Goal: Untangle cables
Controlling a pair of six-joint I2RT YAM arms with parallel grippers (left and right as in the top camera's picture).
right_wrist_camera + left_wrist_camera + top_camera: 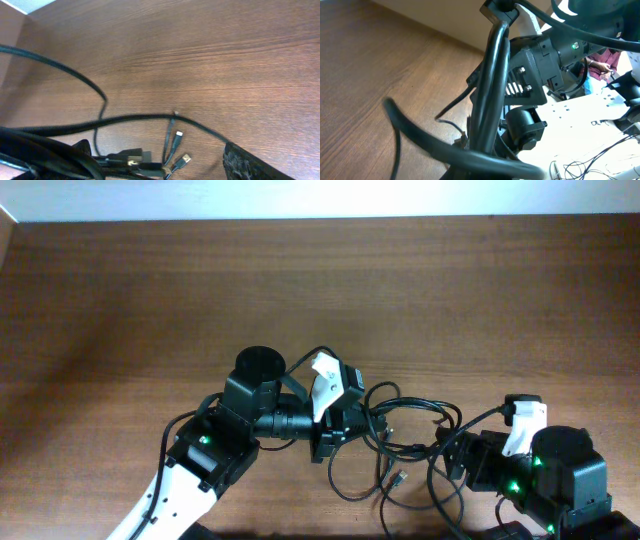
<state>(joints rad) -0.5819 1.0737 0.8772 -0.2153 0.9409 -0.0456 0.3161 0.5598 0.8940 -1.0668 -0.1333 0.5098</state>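
Observation:
The cables [405, 435] are thin black cords hanging in tangled loops above the wooden table between my two arms. My left gripper [330, 438] reaches into their left side and looks shut on a cable. In the left wrist view, thick blurred cable strands [487, 95] fill the frame and hide the fingers. My right gripper [458, 452] sits at the right edge of the tangle. In the right wrist view its jaws [160, 162] are spread wide, with a bundle of cables and several plug ends [177, 137] between them. One thin cord runs to the right finger [247, 162].
The brown wooden table [300, 280] stretches behind the arms to a white wall at the back. A loose cable loop [350, 485] and a small plug [398, 477] hang near the front edge. My right arm's body [545, 55] shows close in the left wrist view.

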